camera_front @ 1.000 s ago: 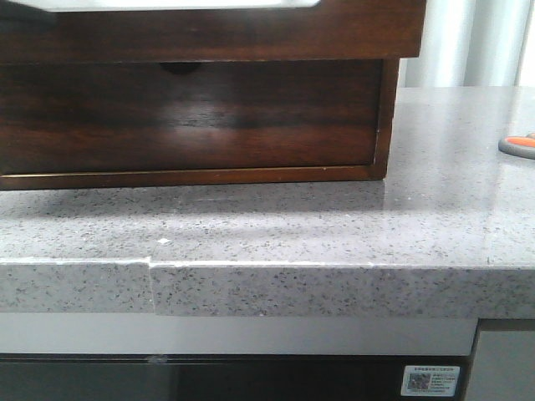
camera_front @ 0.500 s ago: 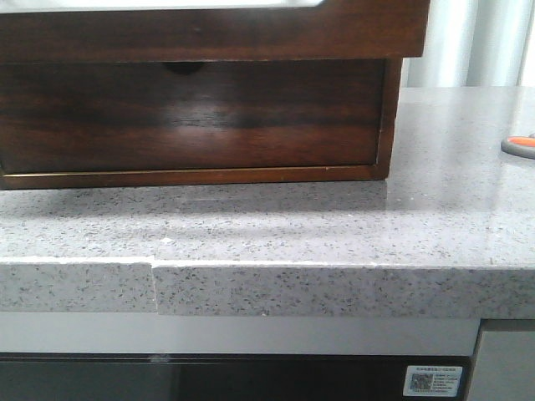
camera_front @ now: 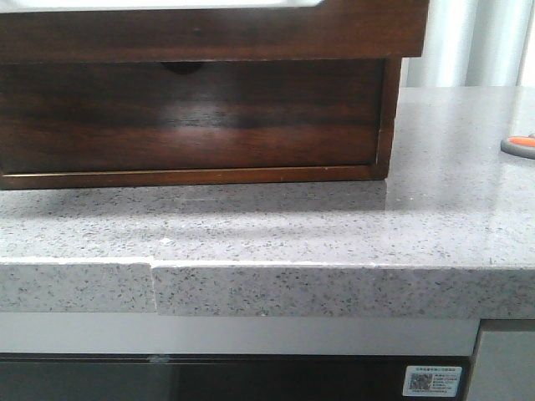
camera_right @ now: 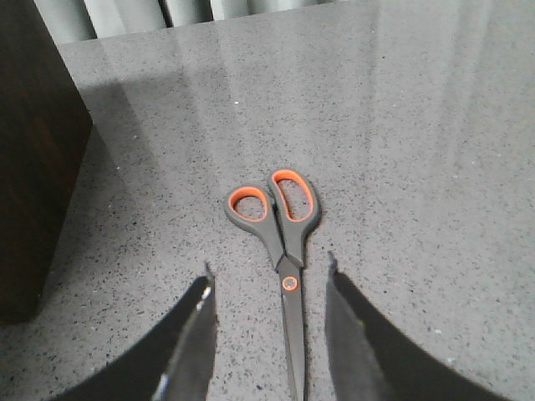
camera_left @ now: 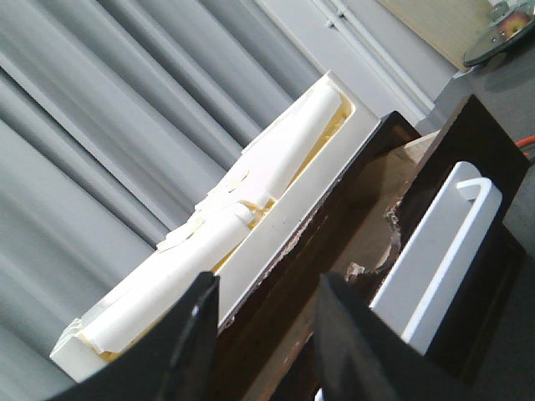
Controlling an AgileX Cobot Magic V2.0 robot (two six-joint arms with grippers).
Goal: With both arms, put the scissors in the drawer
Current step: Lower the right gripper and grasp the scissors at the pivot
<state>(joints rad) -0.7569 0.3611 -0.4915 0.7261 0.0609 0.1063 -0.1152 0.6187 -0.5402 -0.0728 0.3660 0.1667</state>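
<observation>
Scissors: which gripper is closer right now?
Right. The right gripper hangs open directly over the scissors, blades between its fingers. The left gripper is over at the wooden cabinet, scissors just at the edge of its view.

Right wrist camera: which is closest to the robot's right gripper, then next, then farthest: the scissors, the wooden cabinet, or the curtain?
1. The scissors, lying flat between the right gripper fingers.
2. The wooden cabinet, off to one side on the counter.
3. The curtain, past the counter's far edge.
</observation>
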